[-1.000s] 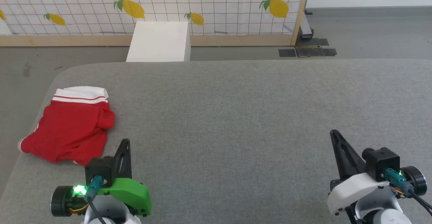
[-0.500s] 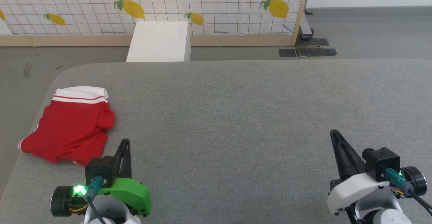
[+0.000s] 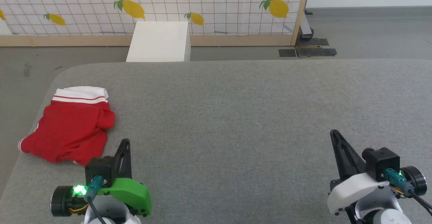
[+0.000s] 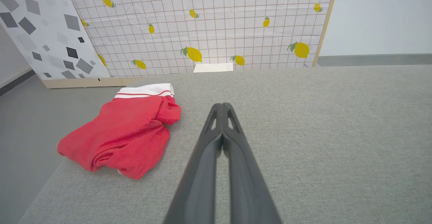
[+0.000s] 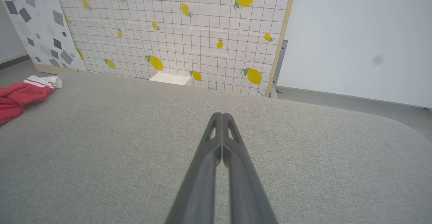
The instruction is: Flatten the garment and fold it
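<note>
a crumpled red garment lies on the grey worktop, just ahead and left of the left pincer. that pincer and the right pincer, well apart from the cloth, are clenched on nothing.

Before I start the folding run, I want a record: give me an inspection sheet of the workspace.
Surface: grey fabric table, rounded corners.
Job's things: garment, crumpled near the table's left edge, not flattened.
Clutter: nothing seen.
Hands: left hand shut, empty, apart from the garment; right hand shut, empty.
Cables: left wrist cable, right wrist cable, both plugged in.
Surroundings: lemon-print screen, white box on the floor behind.
</note>
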`<state>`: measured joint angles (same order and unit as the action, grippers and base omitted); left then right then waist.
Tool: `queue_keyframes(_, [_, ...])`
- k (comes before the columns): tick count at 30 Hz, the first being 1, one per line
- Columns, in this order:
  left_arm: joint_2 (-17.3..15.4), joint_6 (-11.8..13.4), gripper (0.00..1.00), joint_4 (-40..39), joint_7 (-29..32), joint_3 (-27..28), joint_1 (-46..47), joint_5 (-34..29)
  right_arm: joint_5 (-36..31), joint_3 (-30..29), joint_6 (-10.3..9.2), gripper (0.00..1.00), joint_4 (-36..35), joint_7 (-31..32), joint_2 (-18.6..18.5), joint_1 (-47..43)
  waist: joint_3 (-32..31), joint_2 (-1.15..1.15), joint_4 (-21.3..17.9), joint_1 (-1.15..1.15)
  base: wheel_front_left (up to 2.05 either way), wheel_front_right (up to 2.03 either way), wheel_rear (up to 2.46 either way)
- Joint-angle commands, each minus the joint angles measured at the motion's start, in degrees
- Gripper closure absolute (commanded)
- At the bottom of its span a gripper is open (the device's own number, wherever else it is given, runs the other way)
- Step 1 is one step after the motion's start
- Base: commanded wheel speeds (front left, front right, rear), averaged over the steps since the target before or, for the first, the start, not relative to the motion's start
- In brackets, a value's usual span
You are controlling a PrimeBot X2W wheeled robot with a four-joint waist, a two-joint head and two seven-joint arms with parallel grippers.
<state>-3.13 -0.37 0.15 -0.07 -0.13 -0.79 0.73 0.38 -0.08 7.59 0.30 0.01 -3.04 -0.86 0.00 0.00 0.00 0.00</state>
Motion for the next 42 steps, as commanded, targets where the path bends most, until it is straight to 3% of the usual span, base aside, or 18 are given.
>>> queue_keyframes(1, [0.2, 0.4, 1.00, -0.1, 0.1, 0.1, 0.8, -0.7, -0.4, 0.1, -0.10, 1.00, -0.3, 0.0, 0.2, 0.9, 0.0, 0.00, 0.0, 0.00, 0.00, 0.00, 0.00])
queue_keyframes(5, [0.2, 0.4, 1.00, -0.1, 0.1, 0.1, 0.8, -0.7, -0.4, 0.1, -0.10, 1.00, -0.3, 0.0, 0.2, 0.9, 0.0, 0.00, 0.0, 0.00, 0.00, 0.00, 0.00])
queue_keyframes(6, [0.0, 0.0, 0.00, 0.0, 0.0, 0.0, 0.0, 0.1, 0.0, 0.0, 0.00, 0.00, 0.0, 0.0, 0.0, 0.0, 0.0, 0.00, 0.0, 0.00, 0.00, 0.00, 0.00])
queue_keyframes(42, [0.1, 0.3, 0.00, 0.8, -3.9, -1.5, -0.2, 2.0, 1.4, -0.4, -0.03, 0.00, -0.1, -3.9, 0.0, -0.3, 0.3, 0.00, 0.0, 0.00, 0.00, 0.00, 0.00])
